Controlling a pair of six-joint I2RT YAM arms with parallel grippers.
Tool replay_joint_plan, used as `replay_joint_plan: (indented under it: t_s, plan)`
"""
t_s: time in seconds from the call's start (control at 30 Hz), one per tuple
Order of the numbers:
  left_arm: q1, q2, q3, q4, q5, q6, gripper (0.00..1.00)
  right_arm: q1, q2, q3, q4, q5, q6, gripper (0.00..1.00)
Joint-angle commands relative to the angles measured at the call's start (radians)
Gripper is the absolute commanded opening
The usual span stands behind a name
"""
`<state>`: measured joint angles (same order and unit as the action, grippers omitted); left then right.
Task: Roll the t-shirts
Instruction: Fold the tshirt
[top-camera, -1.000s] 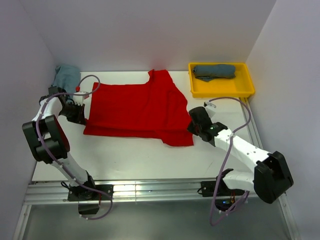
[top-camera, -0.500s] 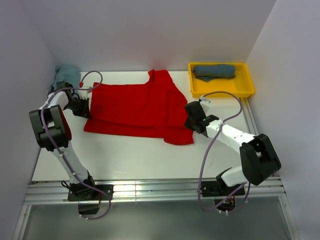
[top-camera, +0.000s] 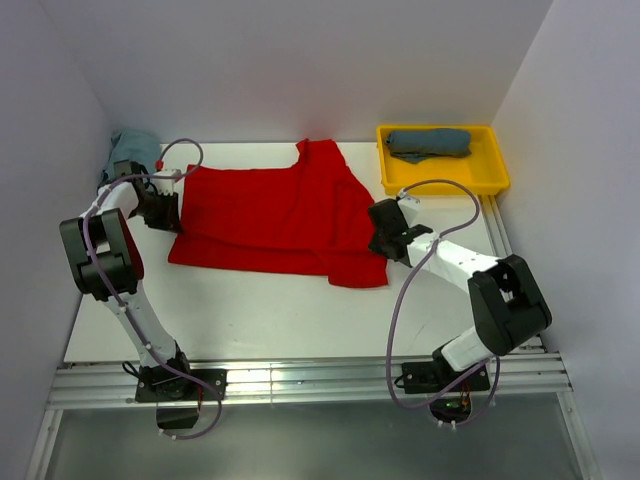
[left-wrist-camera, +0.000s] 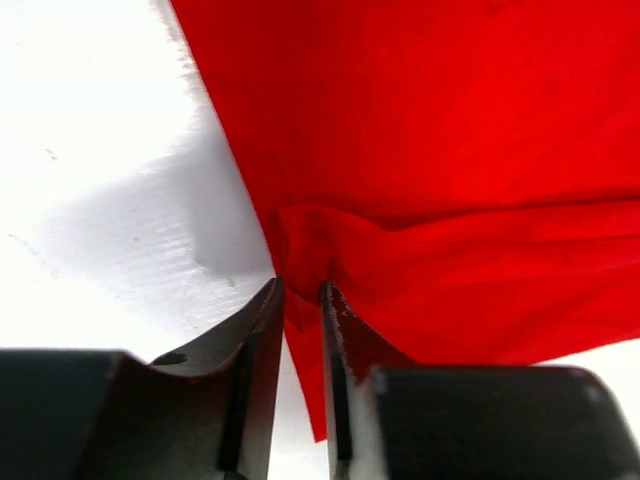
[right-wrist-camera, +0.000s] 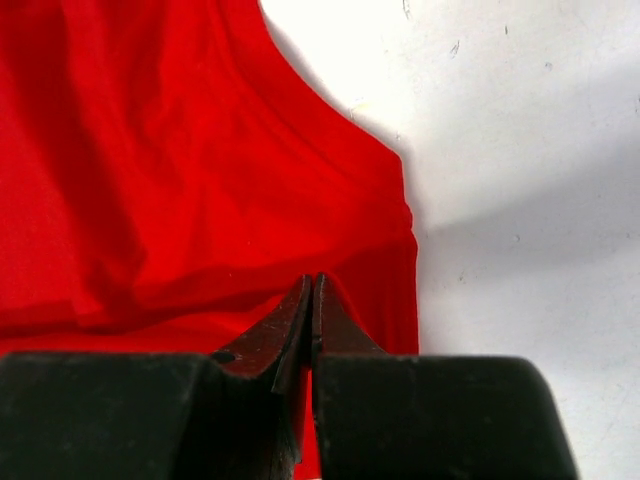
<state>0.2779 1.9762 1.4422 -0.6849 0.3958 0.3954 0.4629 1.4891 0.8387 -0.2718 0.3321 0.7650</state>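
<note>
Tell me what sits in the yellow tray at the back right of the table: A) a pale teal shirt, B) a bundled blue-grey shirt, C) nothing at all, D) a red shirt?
B: a bundled blue-grey shirt lies in the yellow tray, while the red shirt is spread out outside it.

left end effector (left-wrist-camera: 300, 288): low, jaws slightly apart | right end effector (right-wrist-camera: 311, 283): low, jaws pressed together

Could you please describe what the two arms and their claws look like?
The left arm and right arm have white links, bulky black joint housings and a loose lilac cable each. The left claw and right claw have black, tapering fingers.
</note>
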Motion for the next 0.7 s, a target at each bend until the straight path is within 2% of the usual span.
replay_joint_plan:
  t_s: [0.0,0.23,0.33,0.37,0.43,0.47,0.57,0.67]
  plan:
    - [0.003,-0.04,0.004,0.044,-0.029,-0.03,0.27,-0.018,0.014,0.051,0.029,0.03,-0.02,0.04]
    - [0.004,-0.057,0.009,0.077,-0.054,-0.058,0.34,-0.036,0.03,0.059,0.036,0.021,-0.027,0.11]
    - [0.012,-0.077,0.006,0.099,-0.043,-0.069,0.4,-0.046,0.034,0.065,0.032,0.018,-0.03,0.18]
    - [0.015,-0.085,0.0,0.11,-0.043,-0.075,0.48,-0.053,0.036,0.065,0.034,0.012,-0.032,0.23]
    - [0.023,-0.108,-0.002,0.116,-0.026,-0.076,0.55,-0.059,0.036,0.068,0.029,0.01,-0.033,0.32]
    - [0.026,-0.115,-0.003,0.116,-0.014,-0.076,0.59,-0.063,0.034,0.071,0.026,0.007,-0.033,0.4]
    - [0.043,-0.154,-0.006,0.099,0.021,-0.058,0.64,-0.072,0.002,0.077,0.005,0.007,-0.035,0.52]
    - [0.056,-0.198,-0.022,0.088,0.037,-0.035,0.7,-0.072,-0.068,0.056,-0.012,0.002,-0.024,0.58]
